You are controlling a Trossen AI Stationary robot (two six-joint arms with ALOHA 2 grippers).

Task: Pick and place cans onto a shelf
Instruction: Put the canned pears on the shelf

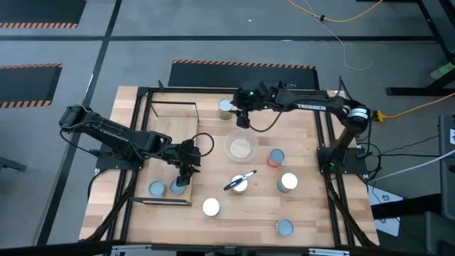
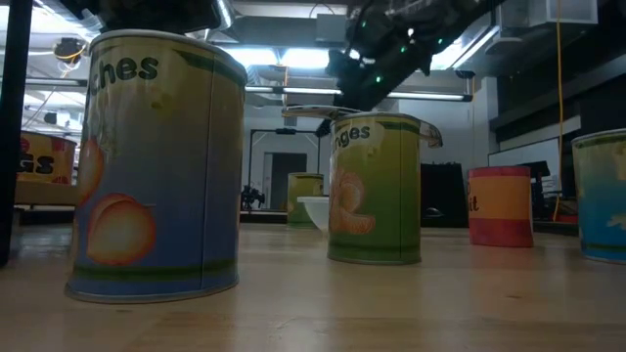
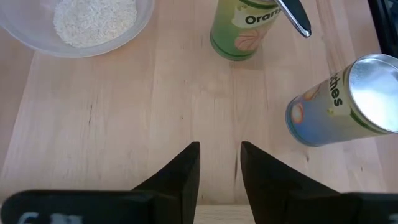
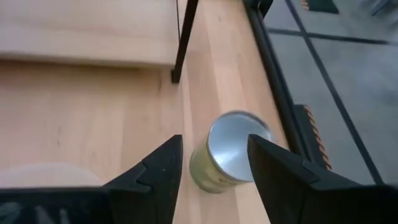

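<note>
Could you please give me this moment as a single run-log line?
right tool: open, over green can near table's far edge | left tool: open, empty, over shelf | two cans on shelf

Surface: pale wood, matt, fine grain. Cans: brushed metal tops, dull sheen; glossy printed paper labels. Bowl: clear glossy plastic. Shelf: light wood, black metal frame.

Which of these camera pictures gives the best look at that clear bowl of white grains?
The high view: it shows the whole bowl from straight above, mid-table among the cans. The left wrist view catches only part of the bowl, though its grains look clearer there. The low view shows just a pale sliver behind a can. In the right wrist view I cannot identify it.
</note>
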